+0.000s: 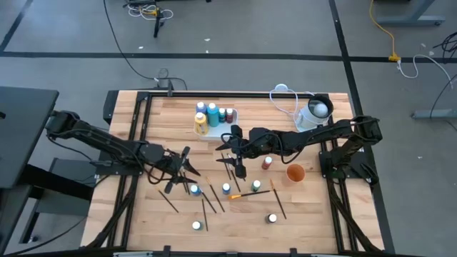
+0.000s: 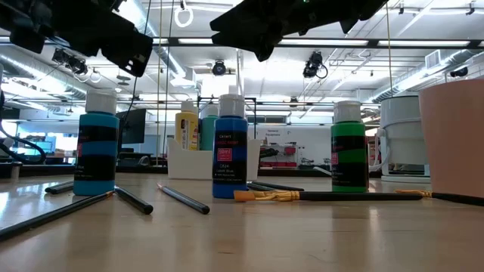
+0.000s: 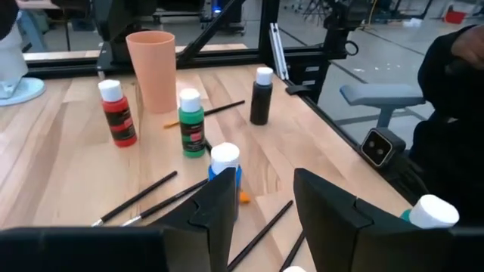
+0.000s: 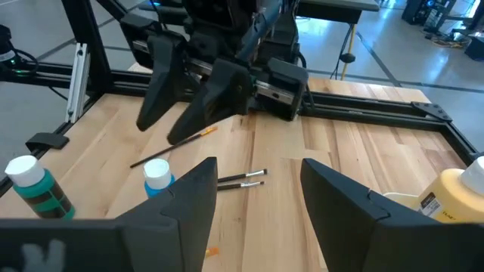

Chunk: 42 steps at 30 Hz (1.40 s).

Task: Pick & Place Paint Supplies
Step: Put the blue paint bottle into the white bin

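Several white-capped bottles stand in a white tray [image 1: 214,118] at the far middle. Loose bottles stand upright on the table: teal [image 1: 194,190], blue [image 1: 226,189], green [image 1: 255,185], red [image 1: 267,163], black [image 1: 272,218]. Thin dark brushes [image 1: 208,200] and an orange-tipped brush [image 1: 246,193] lie flat. My left gripper [image 1: 189,163] is open and empty, raised above and behind the teal bottle; the blue bottle [image 3: 225,170] shows just beyond its fingers. My right gripper [image 1: 227,152] is open and empty, raised above the table's middle, facing the left gripper [image 4: 189,98].
An orange cup [image 1: 295,173] stands right of the red bottle. A white-and-grey round container [image 1: 314,113] with a cable sits at the far right. A white-capped bottle [image 1: 196,225] stands near the front edge. A black frame [image 1: 143,107] runs round the tabletop.
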Each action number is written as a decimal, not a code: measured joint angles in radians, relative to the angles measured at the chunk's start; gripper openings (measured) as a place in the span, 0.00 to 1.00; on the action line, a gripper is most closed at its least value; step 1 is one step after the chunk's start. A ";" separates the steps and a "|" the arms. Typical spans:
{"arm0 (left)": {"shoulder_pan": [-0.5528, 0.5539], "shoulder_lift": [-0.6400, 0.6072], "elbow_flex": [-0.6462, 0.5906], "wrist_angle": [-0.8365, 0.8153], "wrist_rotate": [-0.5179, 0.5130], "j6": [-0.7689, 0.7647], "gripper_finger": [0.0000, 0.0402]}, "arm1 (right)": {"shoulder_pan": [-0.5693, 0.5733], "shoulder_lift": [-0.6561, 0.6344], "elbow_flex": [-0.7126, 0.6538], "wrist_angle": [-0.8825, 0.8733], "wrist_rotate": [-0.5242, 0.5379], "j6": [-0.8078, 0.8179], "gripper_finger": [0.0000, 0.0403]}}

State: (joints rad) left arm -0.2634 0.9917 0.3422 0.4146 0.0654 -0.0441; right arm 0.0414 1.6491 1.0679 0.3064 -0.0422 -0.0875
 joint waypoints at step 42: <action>-0.124 0.254 0.001 -0.003 -0.029 -0.017 0.32 | 0.000 0.001 0.000 -0.019 0.000 0.001 0.49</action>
State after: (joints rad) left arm -0.3870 1.2461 0.3428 0.4117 0.0368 -0.0607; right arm 0.0414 1.6501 1.0679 0.2878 -0.0422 -0.0862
